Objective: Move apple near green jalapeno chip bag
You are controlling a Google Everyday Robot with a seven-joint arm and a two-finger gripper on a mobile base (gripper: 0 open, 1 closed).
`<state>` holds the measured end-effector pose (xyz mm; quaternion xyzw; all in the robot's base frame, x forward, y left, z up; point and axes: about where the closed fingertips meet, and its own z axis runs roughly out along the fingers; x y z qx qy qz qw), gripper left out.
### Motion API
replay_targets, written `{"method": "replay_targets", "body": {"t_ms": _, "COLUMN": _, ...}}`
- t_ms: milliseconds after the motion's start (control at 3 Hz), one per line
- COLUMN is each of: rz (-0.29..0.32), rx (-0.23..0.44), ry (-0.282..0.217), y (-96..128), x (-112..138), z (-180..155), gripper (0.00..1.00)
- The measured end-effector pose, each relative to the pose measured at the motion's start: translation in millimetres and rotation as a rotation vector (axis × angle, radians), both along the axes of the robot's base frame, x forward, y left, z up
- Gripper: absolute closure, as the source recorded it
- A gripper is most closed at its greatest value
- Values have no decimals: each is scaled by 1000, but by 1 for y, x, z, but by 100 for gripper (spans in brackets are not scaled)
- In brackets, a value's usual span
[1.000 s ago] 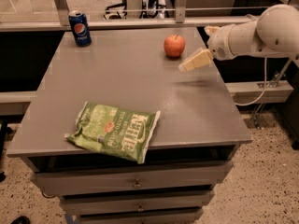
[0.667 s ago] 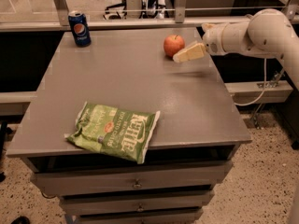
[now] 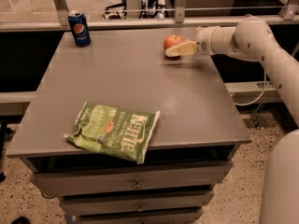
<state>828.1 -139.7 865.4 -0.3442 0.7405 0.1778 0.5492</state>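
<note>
The red-orange apple [image 3: 172, 42] sits at the far right of the grey table [image 3: 117, 87]. My gripper [image 3: 176, 51] reaches in from the right on a white arm and is right at the apple, its pale fingers [image 3: 183, 49] in front of the fruit's lower right side. The green jalapeno chip bag [image 3: 113, 131] lies flat near the table's front edge, left of centre, far from the apple and the gripper.
A blue Pepsi can [image 3: 79, 28] stands at the table's far left corner. Drawers [image 3: 135, 185] sit under the tabletop. A metal rail [image 3: 140, 10] runs behind the table. My white arm [image 3: 254, 38] spans the right side.
My gripper has moved left and up the table toward the apple, from a little to its right to right against it. The apple, bag and can have not moved.
</note>
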Motion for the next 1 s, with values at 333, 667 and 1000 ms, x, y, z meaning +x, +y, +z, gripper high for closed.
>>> {"method": "replay_targets", "body": {"t_ms": 333, "rz": -17, "rx": 51, "ry": 33, "y": 1, "x": 1, "z": -9, "gripper": 17}}
{"method": "replay_targets", "body": {"t_ms": 667, "rz": 7, "rx": 107, "ry": 45, "y": 4, "x": -11, "z": -8, "gripper": 41}}
{"method": "replay_targets", "body": {"t_ms": 1000, "rz": 85, "rx": 165, "ry": 41, "y": 18, "x": -40, "z": 3, "gripper": 64}}
